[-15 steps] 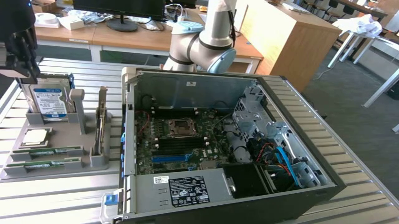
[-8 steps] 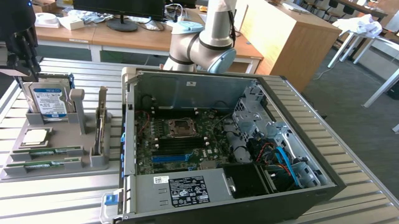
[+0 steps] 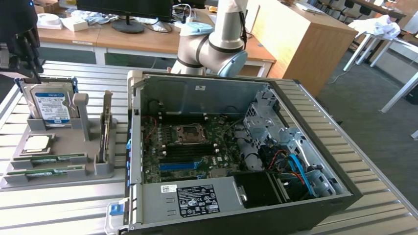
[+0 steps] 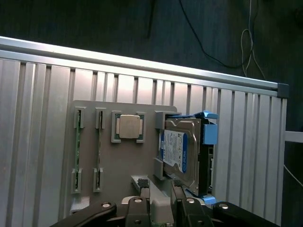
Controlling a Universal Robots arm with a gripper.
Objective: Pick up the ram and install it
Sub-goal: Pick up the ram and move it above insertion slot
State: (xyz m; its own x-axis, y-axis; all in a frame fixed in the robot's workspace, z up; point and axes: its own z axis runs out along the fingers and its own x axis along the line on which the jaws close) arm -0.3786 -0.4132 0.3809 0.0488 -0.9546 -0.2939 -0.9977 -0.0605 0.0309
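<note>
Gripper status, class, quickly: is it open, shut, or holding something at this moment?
Gripper: open, fingers holding nothing, above the parts tray.

A: ram (image 3: 47, 172) chips, label?
B: too small to tell, other stick (image 3: 51, 157) same
A: hard drive (image 3: 52, 105) print?
B: unreadable, lower part hidden behind holder (image 3: 65, 183) posts
A: gripper (image 4: 159, 191)?
B: cut off by the wrist view's edge; arm (image 3: 222, 39) cut by the exterior view's top edge
</note>
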